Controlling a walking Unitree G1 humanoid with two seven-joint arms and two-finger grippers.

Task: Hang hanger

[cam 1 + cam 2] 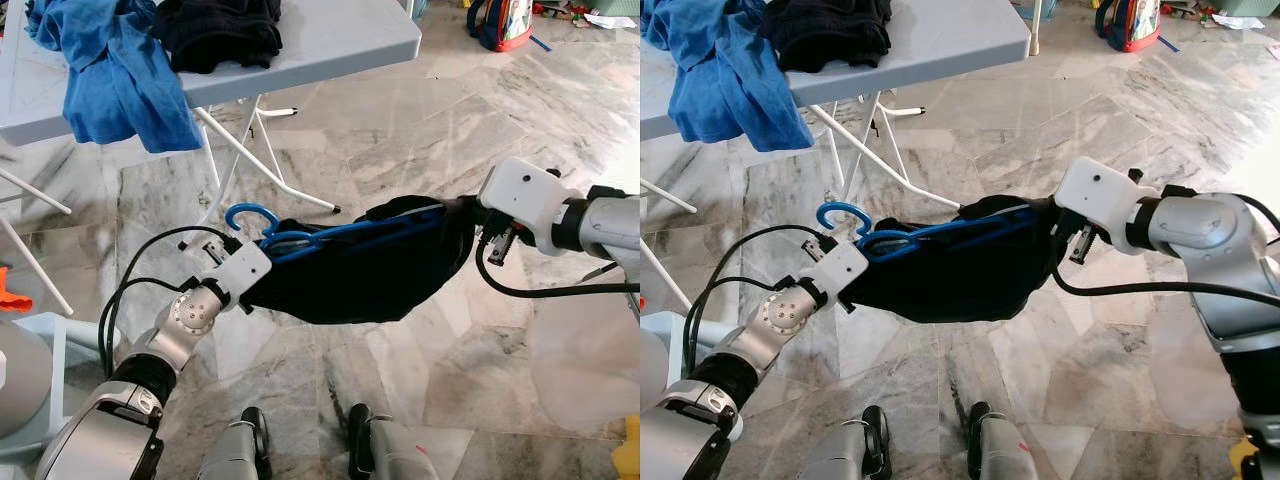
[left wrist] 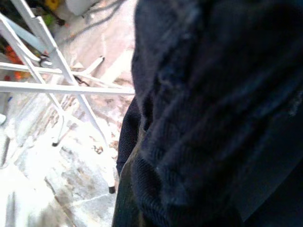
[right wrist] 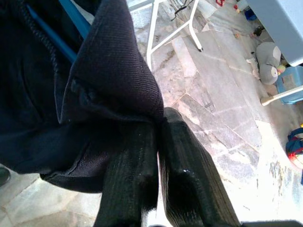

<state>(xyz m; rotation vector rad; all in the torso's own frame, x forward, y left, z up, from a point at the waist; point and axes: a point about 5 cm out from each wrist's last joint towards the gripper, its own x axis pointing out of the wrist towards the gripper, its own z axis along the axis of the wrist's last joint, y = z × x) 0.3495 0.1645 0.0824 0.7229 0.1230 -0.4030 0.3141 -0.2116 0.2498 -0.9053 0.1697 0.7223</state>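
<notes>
At the far left, a blue cloth [image 1: 115,70] is draped over the edge of a grey folding table [image 1: 330,40], with a black garment [image 1: 220,30] piled on the tabletop just beside it. Below, over the marble floor [image 1: 400,130], the left gripper [image 1: 262,262] is held against the hook end of a blue hanger [image 1: 300,238]; its fingers are buried in fabric, so whether they are spread or pressed together cannot be told. The hanger is carried level between the two arms, its hook [image 1: 243,213] pointing up near the left wrist, and a dark navy garment [image 1: 360,270] is hung on it, sagging beneath. At the right, the right gripper [image 3: 158,142] is pressed together, pinching the garment's edge. A backpack [image 1: 503,22] is seen on the floor at the upper right.
</notes>
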